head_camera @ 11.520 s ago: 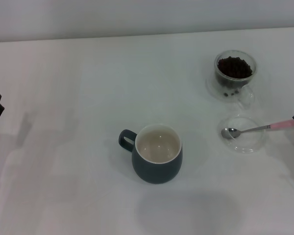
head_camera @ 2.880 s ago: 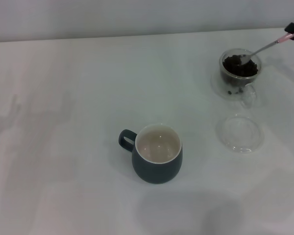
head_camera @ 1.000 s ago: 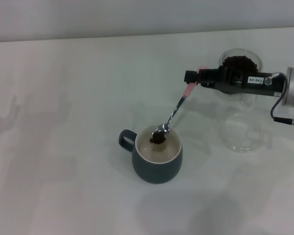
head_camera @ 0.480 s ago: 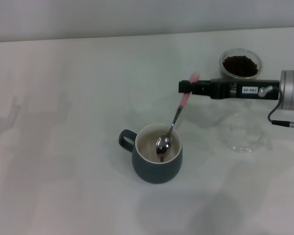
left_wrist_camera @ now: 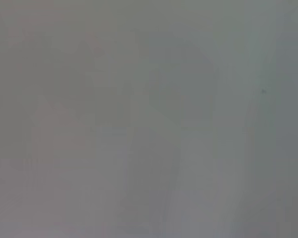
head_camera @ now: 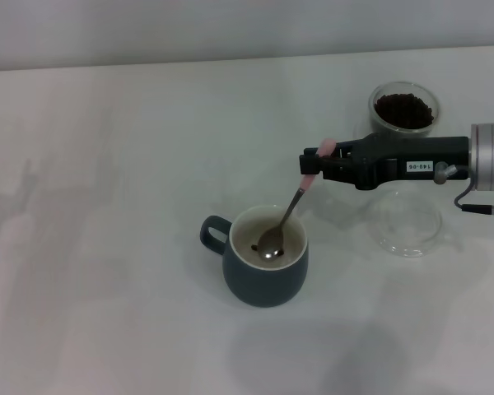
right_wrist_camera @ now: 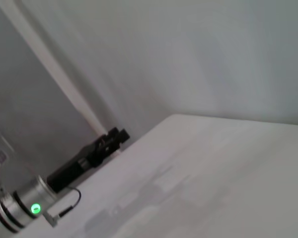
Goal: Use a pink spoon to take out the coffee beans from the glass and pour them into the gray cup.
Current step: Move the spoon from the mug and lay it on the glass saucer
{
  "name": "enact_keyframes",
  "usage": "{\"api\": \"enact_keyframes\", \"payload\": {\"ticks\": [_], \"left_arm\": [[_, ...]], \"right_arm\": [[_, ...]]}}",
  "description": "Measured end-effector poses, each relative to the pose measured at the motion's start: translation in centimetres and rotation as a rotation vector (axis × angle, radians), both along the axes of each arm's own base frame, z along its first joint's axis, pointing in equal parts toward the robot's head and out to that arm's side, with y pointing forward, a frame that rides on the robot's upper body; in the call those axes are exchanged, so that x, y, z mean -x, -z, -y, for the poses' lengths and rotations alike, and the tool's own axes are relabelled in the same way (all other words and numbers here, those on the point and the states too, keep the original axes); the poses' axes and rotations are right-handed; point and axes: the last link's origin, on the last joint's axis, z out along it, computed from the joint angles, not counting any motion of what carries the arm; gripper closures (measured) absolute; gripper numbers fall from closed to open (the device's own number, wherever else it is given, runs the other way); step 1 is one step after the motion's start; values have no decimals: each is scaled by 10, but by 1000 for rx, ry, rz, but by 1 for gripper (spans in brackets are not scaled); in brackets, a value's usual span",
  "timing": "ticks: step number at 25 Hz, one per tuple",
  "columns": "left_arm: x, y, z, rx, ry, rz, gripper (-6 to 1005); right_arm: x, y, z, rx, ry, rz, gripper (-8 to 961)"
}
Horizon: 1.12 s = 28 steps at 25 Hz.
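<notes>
Head view: right gripper [head_camera: 313, 162] reaches in from the right, fingers clamped on the pale pink handle end of the pink spoon [head_camera: 290, 207]. Spoon slopes down and to the left, metal bowl sitting inside the gray cup [head_camera: 265, 267], near the cream bottom. A few dark coffee beans [head_camera: 256, 247] show in the cup beside the spoon bowl. Cup stands mid-counter [head_camera: 132, 164], loop handle pointing left. The glass [head_camera: 404, 108] sits at the far right, behind the arm, heaped with beans. A shallow clear dish [head_camera: 407, 222] lies just below the arm. Right wrist view shows the left gripper [right_wrist_camera: 114, 136] far off at the counter's edge; can't tell its fingers' state. Left wrist view shows only blank gray.
</notes>
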Motion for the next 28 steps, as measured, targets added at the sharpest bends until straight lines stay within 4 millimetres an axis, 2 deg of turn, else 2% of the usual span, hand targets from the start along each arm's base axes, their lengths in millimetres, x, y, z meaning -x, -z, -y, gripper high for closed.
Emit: {"api": "enact_keyframes", "payload": {"ticks": [7,12,19,26,28], "left_arm": [[-2,0,-2,-3,-1,7,136],[-3,1,-3,-3,1,9,136],[-6,1,-3,-11,14,22,136],[-7,2,-3,-8,18,25,136],[-7,2,-3,-7,19,24,136]], "right_arm": [[3,-7,0,-13,-18,-3,788],[2,-22,-1,-49,-6,-63,788],[-10,-33,4,-109,74,-172,787],[-18,-41,7,-155,110,-211,787],[-29,-50,12,-197,151,-228,786]]}}
